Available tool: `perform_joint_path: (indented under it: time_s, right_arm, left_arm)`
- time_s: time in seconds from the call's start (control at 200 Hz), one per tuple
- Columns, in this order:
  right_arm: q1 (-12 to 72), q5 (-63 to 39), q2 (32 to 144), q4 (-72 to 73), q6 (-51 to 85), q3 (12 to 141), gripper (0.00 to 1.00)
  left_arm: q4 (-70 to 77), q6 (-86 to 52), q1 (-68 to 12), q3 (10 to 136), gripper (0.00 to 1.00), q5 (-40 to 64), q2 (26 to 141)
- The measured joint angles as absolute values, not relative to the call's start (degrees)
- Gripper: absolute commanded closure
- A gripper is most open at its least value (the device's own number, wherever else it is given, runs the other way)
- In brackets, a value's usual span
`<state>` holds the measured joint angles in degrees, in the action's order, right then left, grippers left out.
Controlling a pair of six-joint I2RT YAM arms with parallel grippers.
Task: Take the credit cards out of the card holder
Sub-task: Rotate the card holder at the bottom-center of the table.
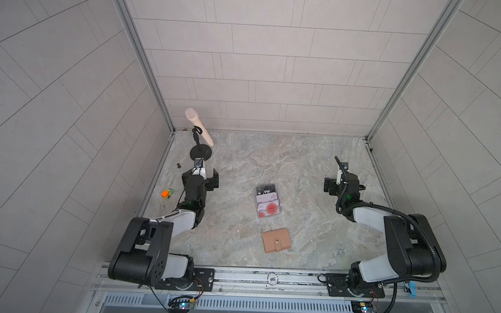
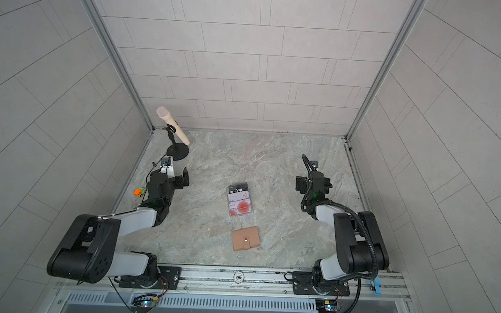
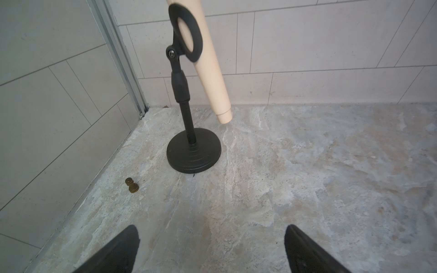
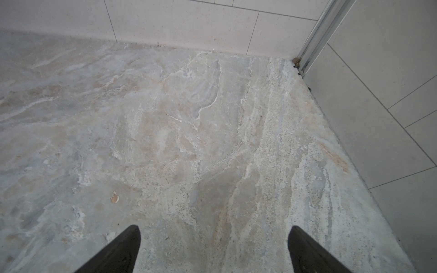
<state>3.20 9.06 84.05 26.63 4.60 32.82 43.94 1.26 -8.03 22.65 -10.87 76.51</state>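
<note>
— Marbled surface (image 1: 301,165), tiled walls. Where is the card holder (image 1: 269,203) found?
— It is laid mid-surface, cards (image 1: 267,198) seen inside, a tan wallet (image 1: 276,240) near it.
— And the hands?
— Left hand (image 3: 211,236) and right hand (image 4: 214,236) are held wide, nothing gripped, well apart from it.

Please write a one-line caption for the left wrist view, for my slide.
Open left gripper faces a beige microphone on its black desk stand, a small brass piece nearby.

Both top views look steeply down over the whole grey marble-patterned tabletop (image 1: 301,171). Wrist views sit low and close, each facing one rear corner, both also visible from above.
</note>
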Motion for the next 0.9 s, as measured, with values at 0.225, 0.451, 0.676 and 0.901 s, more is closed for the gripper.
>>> perform_joint_path:
  time_s: [0.225, 0.451, 0.676, 0.901]
  right_arm:
    - [3.40, 9.91, 78.61, 13.41, 8.19, 36.97, 0.01]
    - [7.27, 8.16, 68.36, -3.79, 11.31, 42.78, 0.02]
    - [13.76, 4.49, 60.55, -20.05, 15.11, 46.48, 0.03]
    - [18.26, -1.45, 56.55, -31.79, 19.49, 46.54, 0.05]
  left_arm:
    - [30.79, 0.73, -12.88, 27.73, 0.00, -13.61, 69.97]
    - [14.74, -3.31, -18.39, 35.16, 0.00, -13.06, 61.58]
    - [1.30, -9.13, -24.03, 36.27, 0.00, -7.84, 53.36]
    - [-10.72, -15.22, -28.49, 35.94, 0.00, 0.08, 48.16]
